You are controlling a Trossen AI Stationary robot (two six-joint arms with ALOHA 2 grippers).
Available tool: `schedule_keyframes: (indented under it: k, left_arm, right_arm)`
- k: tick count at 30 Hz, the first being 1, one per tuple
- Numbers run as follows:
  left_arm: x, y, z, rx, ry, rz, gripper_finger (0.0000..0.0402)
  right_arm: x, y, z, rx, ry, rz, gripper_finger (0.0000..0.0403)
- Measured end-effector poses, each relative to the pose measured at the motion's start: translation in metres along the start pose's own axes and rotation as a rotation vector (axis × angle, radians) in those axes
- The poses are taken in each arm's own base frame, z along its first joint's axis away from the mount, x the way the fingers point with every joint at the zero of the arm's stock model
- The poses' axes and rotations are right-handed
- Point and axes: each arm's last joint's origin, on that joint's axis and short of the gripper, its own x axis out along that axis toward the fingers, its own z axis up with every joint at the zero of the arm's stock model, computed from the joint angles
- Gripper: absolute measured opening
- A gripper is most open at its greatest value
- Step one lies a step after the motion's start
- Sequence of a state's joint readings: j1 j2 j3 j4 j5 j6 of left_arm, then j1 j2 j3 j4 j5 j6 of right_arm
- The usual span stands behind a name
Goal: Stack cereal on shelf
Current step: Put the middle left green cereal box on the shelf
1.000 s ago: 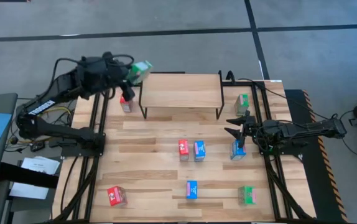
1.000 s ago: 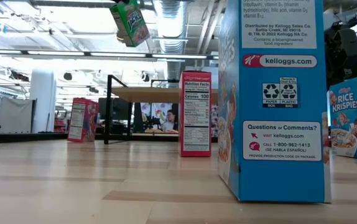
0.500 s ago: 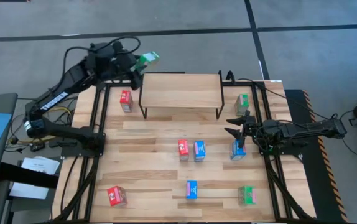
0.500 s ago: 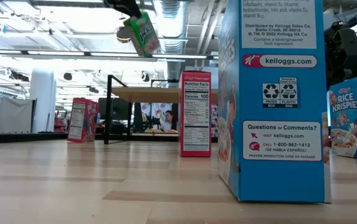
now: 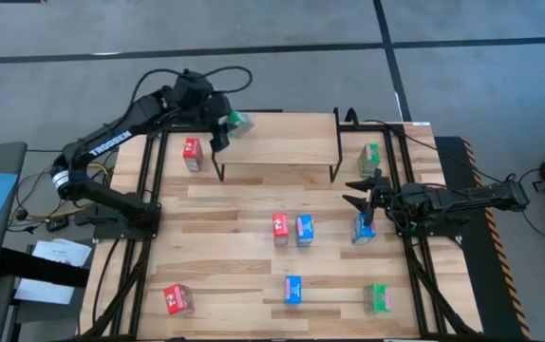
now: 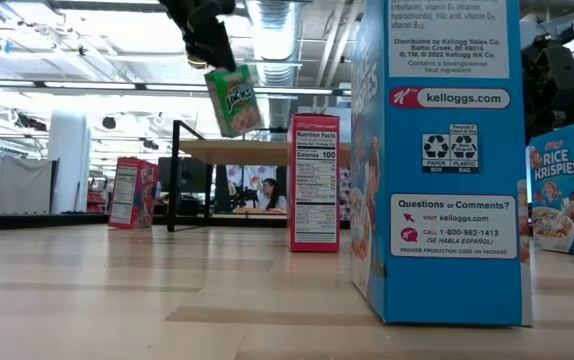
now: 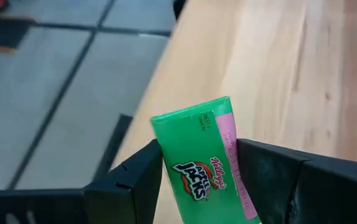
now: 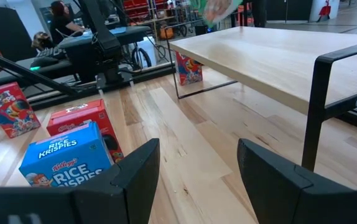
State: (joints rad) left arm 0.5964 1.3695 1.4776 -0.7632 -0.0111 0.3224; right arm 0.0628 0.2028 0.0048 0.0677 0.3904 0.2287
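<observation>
The left arm reaches from the frame's left edge up to the upper middle-left of the high view, its gripper clamped on a green box. The right arm lies level at the right, its gripper with fingers parted, gripping nothing.

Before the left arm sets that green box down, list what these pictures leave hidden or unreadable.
- Green box: lower half hidden between the left gripper fingers, left wrist view.
- Gap between that box and the shelf: cannot tell from above; in the low view the box hangs just above the top's end.
- Right gripper: open, its finger bases cut off by the right wrist picture's edge.
- Nearest blue box: top cut off, low view; it hides the table behind it.
</observation>
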Motion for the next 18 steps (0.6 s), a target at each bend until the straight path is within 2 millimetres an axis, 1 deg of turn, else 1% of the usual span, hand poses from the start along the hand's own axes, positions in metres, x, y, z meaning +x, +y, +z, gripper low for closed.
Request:
schedule_keyframes:
  k: [4,10,18]
  left_arm:
    - [0.0015,-0.0015,-0.0035,-0.011,0.038,-0.019,0.0181]
    - [0.0015,-0.0040,-0.0045,-0.013,0.035,-0.090,0.0181]
    - [0.0022,-0.0051,-0.0073,0.013,0.063,-0.104,0.0181]
  right_arm:
    - [0.0000,0.0000,0.0001,0.000,0.000,0.000,0.0240]
    - [0.0000,0.0000,0.0000,0.000,0.000,0.000,0.0240]
    - [0.0000,0.0000,0.0001,0.000,0.000,0.000,0.0240]
